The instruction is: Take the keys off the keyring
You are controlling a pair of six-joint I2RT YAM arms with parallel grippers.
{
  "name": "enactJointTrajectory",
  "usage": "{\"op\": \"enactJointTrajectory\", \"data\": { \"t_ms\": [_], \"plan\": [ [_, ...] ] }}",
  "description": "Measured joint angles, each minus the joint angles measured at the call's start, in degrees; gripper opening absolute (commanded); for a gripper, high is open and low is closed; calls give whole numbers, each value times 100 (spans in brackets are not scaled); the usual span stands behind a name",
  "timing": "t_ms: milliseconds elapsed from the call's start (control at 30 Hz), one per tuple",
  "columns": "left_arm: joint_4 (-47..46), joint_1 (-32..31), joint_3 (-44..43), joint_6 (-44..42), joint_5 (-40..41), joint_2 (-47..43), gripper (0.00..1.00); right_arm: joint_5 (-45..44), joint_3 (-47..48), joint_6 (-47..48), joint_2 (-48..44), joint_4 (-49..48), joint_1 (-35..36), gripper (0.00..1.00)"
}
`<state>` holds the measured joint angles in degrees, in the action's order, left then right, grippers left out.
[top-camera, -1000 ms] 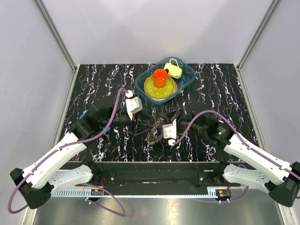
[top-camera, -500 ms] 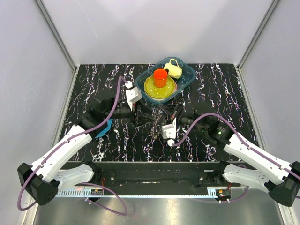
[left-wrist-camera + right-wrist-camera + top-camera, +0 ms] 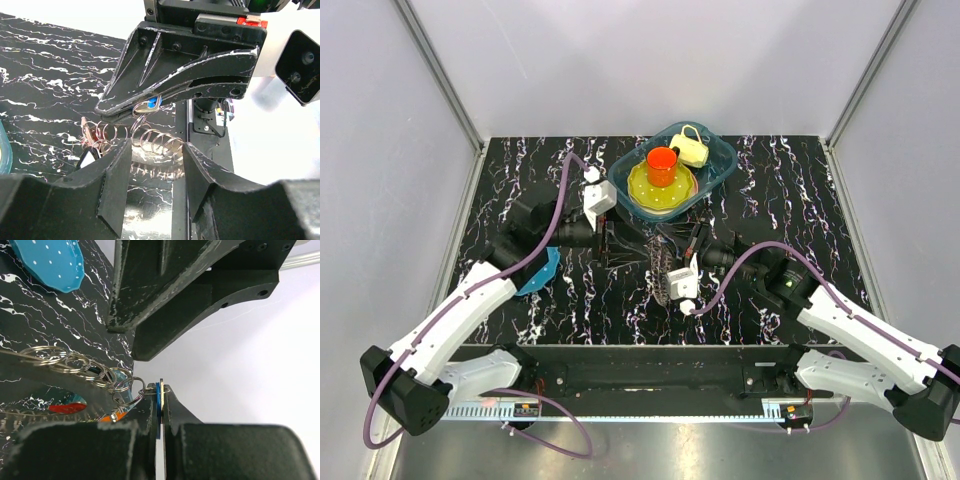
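**Mid-table, two claws meet over the keyring**

Right gripper (image 3: 160, 388) has its claw pressed together on a blue-headed key (image 3: 158, 409), nipping it edge-on at the very tips. Left gripper (image 3: 155, 150) faces it nose to nose with its claw spread and nothing in it. Its fingers (image 3: 116, 185) straddle the big spiral ring (image 3: 159, 142) trailing from that key.

The keyring (image 3: 657, 259) and the other keys (image 3: 663, 282) bunch just under both grippers. Whether they rest on the table (image 3: 770, 190) I cannot tell.

The step looks like parting key from ring. The left wants a firm pinch on the ring right beside the blue head, not further down the coil. Then the right can twist the key round the coil. Pull early and that thin tip-grip may slip.
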<state>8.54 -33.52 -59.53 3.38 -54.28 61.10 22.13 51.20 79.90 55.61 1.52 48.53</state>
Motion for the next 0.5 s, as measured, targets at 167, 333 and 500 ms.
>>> {"op": "enactJointTrajectory", "data": {
  "t_ms": [167, 333, 500],
  "plan": [
    [59, 92, -111, 20, -107, 4, 45, 13, 0, -15, -11, 0, 0, 0],
    [-9, 120, -199, 120, -157, 52, 38, 149, 0, -66, -13, 2, 0, 0],
    [-26, 125, -271, 120, -138, 131, 33, 203, 7, -151, -13, 4, 0, 0]
  ]
}}
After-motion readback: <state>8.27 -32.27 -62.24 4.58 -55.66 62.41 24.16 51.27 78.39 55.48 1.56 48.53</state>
